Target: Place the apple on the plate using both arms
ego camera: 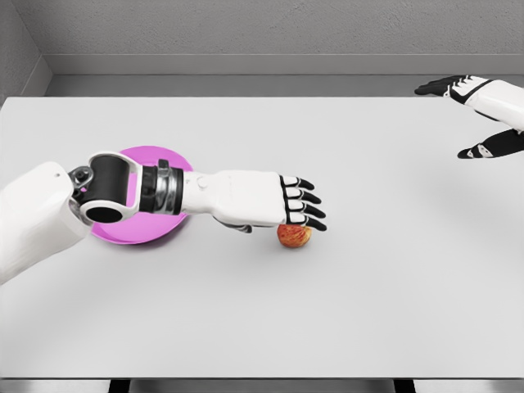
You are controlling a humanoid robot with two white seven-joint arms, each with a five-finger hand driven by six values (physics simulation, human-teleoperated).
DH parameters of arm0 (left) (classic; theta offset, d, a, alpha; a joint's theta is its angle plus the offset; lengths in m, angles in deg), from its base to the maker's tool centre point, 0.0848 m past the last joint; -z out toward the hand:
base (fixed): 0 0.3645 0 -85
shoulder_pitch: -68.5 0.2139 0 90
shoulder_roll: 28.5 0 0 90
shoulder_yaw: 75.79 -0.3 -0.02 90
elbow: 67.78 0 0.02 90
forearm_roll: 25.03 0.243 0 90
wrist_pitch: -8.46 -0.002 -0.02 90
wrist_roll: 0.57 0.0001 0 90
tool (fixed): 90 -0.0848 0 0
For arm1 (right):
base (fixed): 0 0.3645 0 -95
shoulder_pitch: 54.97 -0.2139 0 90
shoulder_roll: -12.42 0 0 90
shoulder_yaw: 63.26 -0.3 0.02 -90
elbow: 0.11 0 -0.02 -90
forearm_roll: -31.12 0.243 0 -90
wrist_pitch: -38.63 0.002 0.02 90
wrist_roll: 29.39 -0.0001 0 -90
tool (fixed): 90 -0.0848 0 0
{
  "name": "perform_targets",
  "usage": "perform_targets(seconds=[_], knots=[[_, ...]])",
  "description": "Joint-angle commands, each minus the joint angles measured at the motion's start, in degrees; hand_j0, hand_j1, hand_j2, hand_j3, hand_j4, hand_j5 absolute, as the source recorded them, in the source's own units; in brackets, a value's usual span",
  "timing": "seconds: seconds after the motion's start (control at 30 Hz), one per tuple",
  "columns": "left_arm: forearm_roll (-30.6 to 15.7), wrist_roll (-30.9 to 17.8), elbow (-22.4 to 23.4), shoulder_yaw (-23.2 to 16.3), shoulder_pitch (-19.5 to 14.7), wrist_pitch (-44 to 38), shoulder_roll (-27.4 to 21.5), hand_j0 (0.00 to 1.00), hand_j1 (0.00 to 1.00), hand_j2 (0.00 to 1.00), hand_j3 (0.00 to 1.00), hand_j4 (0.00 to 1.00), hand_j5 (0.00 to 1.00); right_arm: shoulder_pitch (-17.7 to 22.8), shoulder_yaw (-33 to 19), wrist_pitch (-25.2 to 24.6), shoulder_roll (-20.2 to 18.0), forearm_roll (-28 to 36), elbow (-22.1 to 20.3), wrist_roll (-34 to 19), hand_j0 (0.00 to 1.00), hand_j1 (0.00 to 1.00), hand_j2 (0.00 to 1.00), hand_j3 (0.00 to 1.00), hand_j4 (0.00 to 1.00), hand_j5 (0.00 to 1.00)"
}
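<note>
At the left of the pale grey worktop [262, 319], a flat round pink plate [168, 164] lies a short way in from the left edge, its middle and lower part covered by the left arm's dark wrist joint and white forearm passing over it. Only its upper rim and lower edge show. The left arm enters from the lower left and stretches rightward across the plate, nearly level. The left hand [282, 206] is laid out flat, palm down, its black-tipped fingers [307, 205] extended and slightly fanned, released rather than clenched. Just under those fingertips sits the small round red-and-yellow apple [294, 237], resting on the worktop to the right of the plate and apart from it; the hand is over its top, though whether it touches cannot be told. A wide bare stretch of worktop runs right of the apple and toward the near edge. At the far right, near the back corner, the right hand [479, 115] hangs above the worktop, fingers spread, holding nothing. Behind the worktop stands a grey wall [246, 29].
</note>
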Motion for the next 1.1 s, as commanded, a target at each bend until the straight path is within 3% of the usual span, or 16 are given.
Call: perform_targets(seconds=[0.0, 0.2, 0.57, 0.7, 1.07], knots=[[0.7, 0.0, 1.0, 0.0, 0.1, -0.1, 0.1, 1.0, 1.0, 1.0, 1.0, 1.0, 1.0, 0.0, 0.2, -0.2, -0.4, 0.4, -0.1, 0.0, 1.0, 1.0, 1.0, 1.0, 1.0, 1.0], [2.6, 0.1, 4.3, 0.0, 0.3, -0.1, 1.9, 1.0, 1.0, 1.0, 1.0, 1.0, 1.0, 0.1, 0.2, -0.2, -0.4, 0.4, -0.8, 0.0, 1.0, 1.0, 1.0, 1.0, 1.0, 1.0], [3.1, 0.1, 4.4, -0.9, 0.3, -0.1, 4.5, 1.0, 1.0, 1.0, 1.0, 1.0, 1.0, 0.3, 0.3, -0.2, -0.5, 0.2, -0.8, 0.0, 1.0, 1.0, 1.0, 1.0, 1.0, 1.0], [4.6, 0.1, 7.9, -1.0, 0.3, -0.1, 5.5, 1.0, 1.0, 1.0, 1.0, 1.0, 1.0, 0.4, 0.3, -0.2, -0.5, 0.2, -0.8, 0.0, 1.0, 1.0, 1.0, 1.0, 1.0, 1.0], [4.6, 0.1, 7.9, -3.1, 0.1, -0.1, 7.3, 0.99, 0.99, 0.99, 0.99, 0.99, 0.99, 0.0, 1.2, -0.2, -0.4, -0.2, -0.8, 0.0, 1.0, 1.0, 1.0, 1.0, 1.0, 1.0]])
